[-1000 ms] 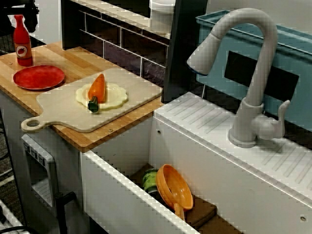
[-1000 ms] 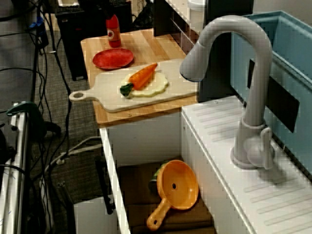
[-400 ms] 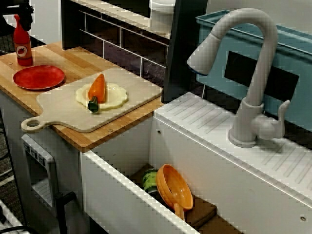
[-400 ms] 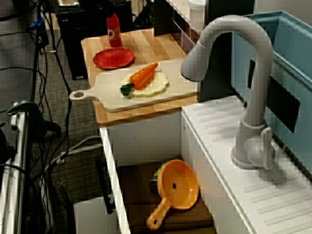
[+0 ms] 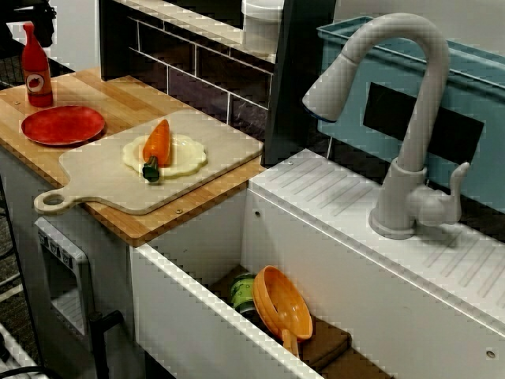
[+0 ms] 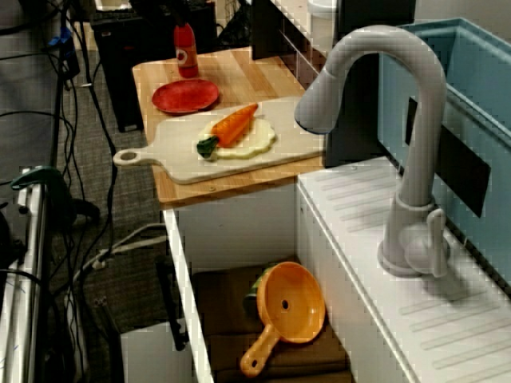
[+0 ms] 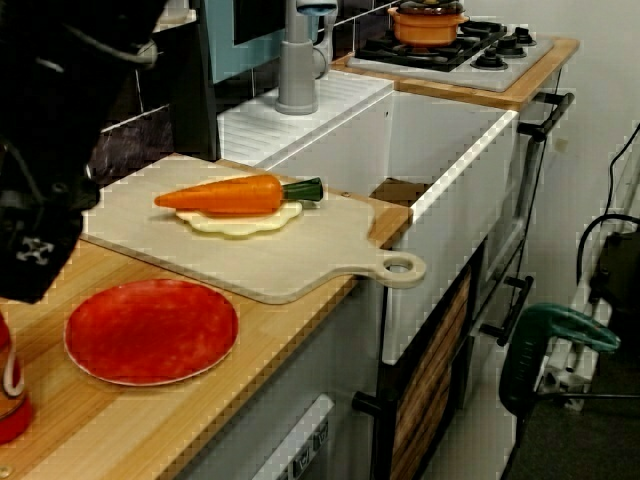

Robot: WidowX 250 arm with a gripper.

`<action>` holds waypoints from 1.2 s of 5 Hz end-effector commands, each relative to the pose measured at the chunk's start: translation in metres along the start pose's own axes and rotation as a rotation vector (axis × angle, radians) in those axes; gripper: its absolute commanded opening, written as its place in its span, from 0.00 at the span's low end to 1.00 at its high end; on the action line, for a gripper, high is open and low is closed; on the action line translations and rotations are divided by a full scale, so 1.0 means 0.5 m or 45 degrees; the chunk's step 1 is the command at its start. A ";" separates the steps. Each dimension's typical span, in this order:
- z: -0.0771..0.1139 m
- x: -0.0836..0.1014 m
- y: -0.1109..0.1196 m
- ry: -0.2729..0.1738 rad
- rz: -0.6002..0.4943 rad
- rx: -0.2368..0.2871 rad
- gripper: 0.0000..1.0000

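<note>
My gripper shows only as a black mass (image 7: 50, 150) at the left edge of the view from the counter's end, and as a dark scrap (image 5: 35, 11) at the top left corner of the front view. Its fingers cannot be made out. It hangs above the red bottle (image 5: 36, 65) at the back of the wooden counter. Beside the bottle lies a red plate (image 5: 62, 125). A pale cutting board (image 5: 102, 178) carries a cream disc (image 5: 185, 154) with an orange carrot (image 5: 158, 142) lying on it.
A grey faucet (image 5: 410, 118) arches over the white sink (image 5: 197, 316). In the sink lie an orange strainer (image 6: 295, 303) and a green can (image 5: 243, 294). A blue rack (image 5: 473, 79) stands behind. An orange pot (image 7: 430, 22) sits on the stove beyond.
The black gripper part near the bottle has hardly moved. The bottle, plate, board and carrot have not moved.
</note>
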State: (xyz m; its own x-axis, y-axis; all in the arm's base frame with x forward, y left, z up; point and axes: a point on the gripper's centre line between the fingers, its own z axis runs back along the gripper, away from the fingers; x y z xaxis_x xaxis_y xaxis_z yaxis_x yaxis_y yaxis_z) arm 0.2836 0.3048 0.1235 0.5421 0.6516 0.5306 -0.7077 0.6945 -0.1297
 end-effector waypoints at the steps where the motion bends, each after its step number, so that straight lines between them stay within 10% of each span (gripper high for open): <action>1: 0.022 0.038 -0.013 -0.054 -0.032 0.002 1.00; 6: 0.039 0.053 0.001 -0.192 0.004 -0.014 1.00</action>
State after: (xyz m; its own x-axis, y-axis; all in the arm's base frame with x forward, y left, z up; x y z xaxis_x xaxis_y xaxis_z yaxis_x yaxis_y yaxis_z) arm 0.2912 0.3098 0.1187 0.5035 0.6373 0.5833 -0.7060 0.6927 -0.1475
